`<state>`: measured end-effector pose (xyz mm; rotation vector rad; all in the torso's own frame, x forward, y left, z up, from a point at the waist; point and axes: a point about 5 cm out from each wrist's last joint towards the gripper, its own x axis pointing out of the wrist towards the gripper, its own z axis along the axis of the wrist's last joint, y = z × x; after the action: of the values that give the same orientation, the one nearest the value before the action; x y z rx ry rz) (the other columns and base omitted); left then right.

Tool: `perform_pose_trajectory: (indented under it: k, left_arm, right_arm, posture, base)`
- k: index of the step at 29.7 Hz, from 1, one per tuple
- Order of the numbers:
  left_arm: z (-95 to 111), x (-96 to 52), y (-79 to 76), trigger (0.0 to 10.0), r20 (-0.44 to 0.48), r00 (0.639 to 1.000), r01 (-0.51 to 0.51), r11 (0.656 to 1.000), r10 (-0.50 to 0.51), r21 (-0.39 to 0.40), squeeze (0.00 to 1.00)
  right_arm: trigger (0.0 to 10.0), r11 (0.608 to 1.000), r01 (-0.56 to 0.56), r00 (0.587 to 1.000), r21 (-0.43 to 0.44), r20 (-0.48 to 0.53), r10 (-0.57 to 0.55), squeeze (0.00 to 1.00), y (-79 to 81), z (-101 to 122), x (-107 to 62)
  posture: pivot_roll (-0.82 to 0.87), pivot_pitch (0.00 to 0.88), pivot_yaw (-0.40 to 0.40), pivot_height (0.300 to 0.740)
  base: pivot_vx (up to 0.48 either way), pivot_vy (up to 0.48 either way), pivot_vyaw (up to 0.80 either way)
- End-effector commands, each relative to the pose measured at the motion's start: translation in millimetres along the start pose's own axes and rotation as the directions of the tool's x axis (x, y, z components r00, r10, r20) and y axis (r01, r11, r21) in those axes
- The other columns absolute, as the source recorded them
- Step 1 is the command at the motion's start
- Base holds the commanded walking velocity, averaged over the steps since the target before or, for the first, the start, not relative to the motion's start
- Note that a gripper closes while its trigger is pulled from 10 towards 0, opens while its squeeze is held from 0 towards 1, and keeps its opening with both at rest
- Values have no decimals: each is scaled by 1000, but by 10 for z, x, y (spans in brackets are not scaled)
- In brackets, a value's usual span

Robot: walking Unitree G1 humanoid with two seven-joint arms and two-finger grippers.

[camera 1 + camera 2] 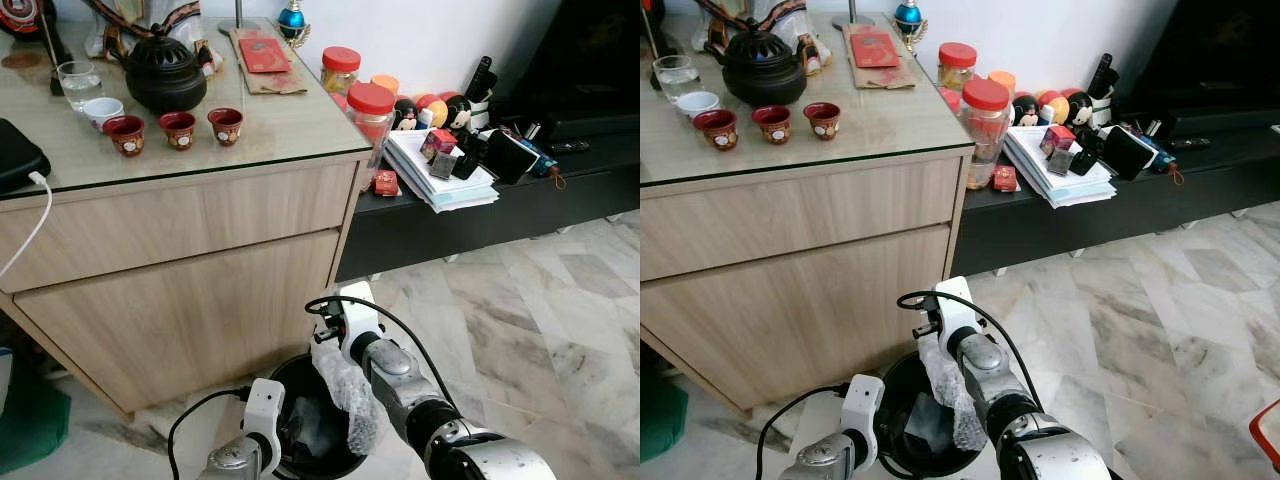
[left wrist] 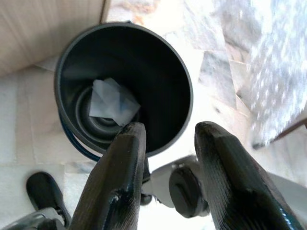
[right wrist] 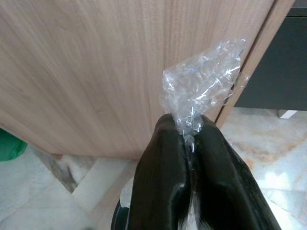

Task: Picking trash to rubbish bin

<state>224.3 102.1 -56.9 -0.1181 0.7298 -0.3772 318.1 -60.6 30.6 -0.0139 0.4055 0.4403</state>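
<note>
Now the right gripper (image 3: 189, 143) pinches crumpled clear plastic wrap (image 1: 352, 395), whose long axis trails toward six o'clock, directly over the black bin's (image 1: 345, 467) open mouth. At eight o'clock, the left gripper (image 2: 168, 139) hangs parted and empty.

Clear crinkled bubble-wrap plastic (image 3: 201, 91); round black plastic bin (image 2: 158, 72) with white crumpled paper (image 2: 111, 101); pale wood-grain cabinet (image 1: 180, 280); grey-veined white marble floor (image 1: 540, 320).
</note>
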Motion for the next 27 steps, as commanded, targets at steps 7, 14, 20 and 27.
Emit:
perform_pose_trajectory:
  k: [7, 14, 20, 27]
  left_arm:
    - [-29, -4, -33, 10000, -7, 999, 31, 999, -31, 10, 0]
    - [-12, 5, -49, 10000, -3, 999, 37, 999, -37, 13, 0]
    - [-16, 1, -43, 10000, -1, 999, 36, 999, -36, 10, 0]
    - [-29, -4, -40, 10000, -4, 999, 34, 999, -34, 11, 0]
  right_arm:
    - [10000, 1000, 17, 1000, -5, 0, -17, 0, 12, 42, 22]
    - [10000, 1000, 18, 1000, 0, 2, -18, 188, 8, 44, 22]
    - [10000, 1000, 21, 1000, -5, 3, -21, 1000, 4, 52, 24]
    - [10000, 1000, 25, 1000, -11, 2, -25, 0, -3, 55, 24]
  posture:
    - [24, 107, -184, 740]
    - [27, 107, -187, 740]
    - [30, 107, -190, 740]
    - [27, 107, -192, 740]
  base:
    - [0, 0, 0]
    - [0, 0, 0]
    - [0, 0, 0]
    - [0, 0, 0]
